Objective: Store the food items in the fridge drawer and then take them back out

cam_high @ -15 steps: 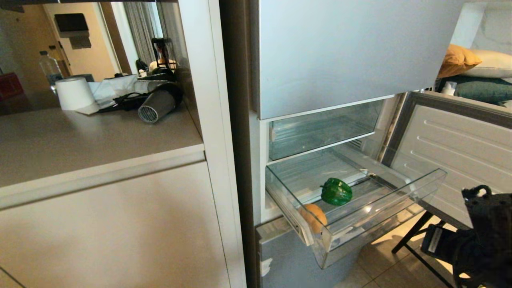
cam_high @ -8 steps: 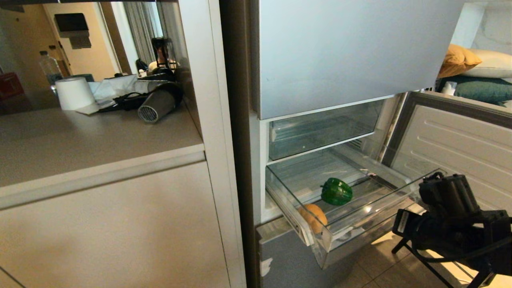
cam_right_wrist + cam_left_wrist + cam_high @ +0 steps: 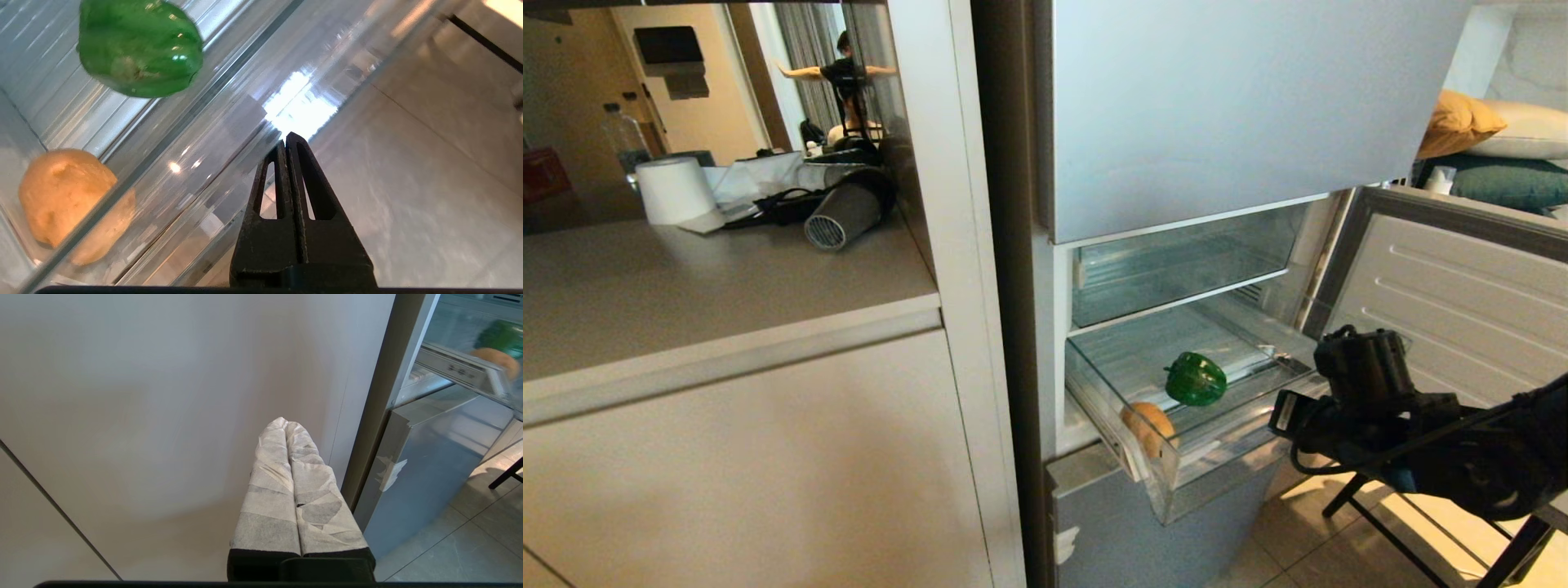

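The left gripper [image 3: 289, 428], with its two fingers wrapped in white fibrous tape and pressed together on nothing, hangs idle in front of the smooth beige cabinet door [image 3: 143, 416], well apart from the work. To the right of it stands the silver-blue fridge [image 3: 1217, 106], and from it the wide, shallow fridge drawer [image 3: 1217, 453] of clear, glossy plastic sticks out partly. Inside the drawer lie both food items: the round, matte tan-yellow potato [image 3: 1149, 425] in the front corner against the clear wall, and the glossy, lobed dark green bell pepper [image 3: 1195, 379] just behind it, more to the middle. At the right, the right gripper [image 3: 288, 141], of black hard plastic, has its fingers pressed together with nothing between them, and their tips are at the outer face of the drawer's transparent front wall; in the right wrist view the potato and the pepper are seen through this wall, beyond the fingertips and to one side of them. I judge that the storing step is nearly finished and the drawer is being pushed closed. The next move calls for a straight, even push along the white slide rail [image 3: 457, 369], because a push near one end could skew the drawer, and the round potato may roll.
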Controlling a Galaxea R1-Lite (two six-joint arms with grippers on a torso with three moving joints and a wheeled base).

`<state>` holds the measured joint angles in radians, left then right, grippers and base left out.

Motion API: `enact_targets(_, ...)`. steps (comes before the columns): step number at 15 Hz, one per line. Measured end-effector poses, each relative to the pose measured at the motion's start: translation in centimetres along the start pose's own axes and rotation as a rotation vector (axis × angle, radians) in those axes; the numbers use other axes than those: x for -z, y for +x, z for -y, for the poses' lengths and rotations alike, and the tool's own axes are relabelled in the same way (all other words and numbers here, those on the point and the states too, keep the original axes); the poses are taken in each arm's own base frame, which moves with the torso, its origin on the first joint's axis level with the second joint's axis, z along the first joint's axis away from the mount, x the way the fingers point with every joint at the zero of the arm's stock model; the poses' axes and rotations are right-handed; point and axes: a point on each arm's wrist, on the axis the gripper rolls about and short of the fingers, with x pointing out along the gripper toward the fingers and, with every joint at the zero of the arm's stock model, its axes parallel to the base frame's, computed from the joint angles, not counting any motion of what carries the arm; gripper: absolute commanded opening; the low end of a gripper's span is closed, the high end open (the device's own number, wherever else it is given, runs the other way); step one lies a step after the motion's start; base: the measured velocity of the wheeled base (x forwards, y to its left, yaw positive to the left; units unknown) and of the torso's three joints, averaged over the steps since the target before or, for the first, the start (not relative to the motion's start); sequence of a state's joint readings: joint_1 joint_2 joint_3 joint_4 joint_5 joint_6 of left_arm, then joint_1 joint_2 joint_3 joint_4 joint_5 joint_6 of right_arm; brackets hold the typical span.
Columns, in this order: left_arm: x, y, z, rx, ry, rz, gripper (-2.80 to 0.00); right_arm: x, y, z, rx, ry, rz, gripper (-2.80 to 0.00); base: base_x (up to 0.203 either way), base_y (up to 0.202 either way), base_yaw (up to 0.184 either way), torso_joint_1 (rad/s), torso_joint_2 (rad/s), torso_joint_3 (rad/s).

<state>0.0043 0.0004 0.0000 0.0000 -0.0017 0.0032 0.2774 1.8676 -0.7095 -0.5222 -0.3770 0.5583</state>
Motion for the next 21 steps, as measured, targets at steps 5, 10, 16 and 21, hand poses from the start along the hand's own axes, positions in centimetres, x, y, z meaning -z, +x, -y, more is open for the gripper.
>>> enact_targets(5,0.0,0.0,0.0,0.0,0.0,0.0,-2.8,-0.6,4.7,-1.3,-0.089,-0.037,0.068,-2.8,0.0,0.0,0.0,0.0,0.0,0.0)
enact_targets(10,0.0,0.0,0.0,0.0,0.0,0.0,-2.8,-1.0,9.3,-2.2,-0.217,-0.093,0.149,-2.8,0.0,0.0,0.0,0.0,0.0,0.0)
enact_targets(16,0.0,0.0,0.0,0.0,0.0,0.0,-2.8,-1.8,13.5,-2.6,-0.34,-0.103,0.217,-2.8,0.0,0.0,0.0,0.0,0.0,0.0)
enact_targets(21,0.0,0.0,0.0,0.0,0.0,0.0,-2.8,-2.2,15.1,-2.4,-0.389,-0.152,0.291,-2.8,0.0,0.0,0.0,0.0,0.0,0.0)
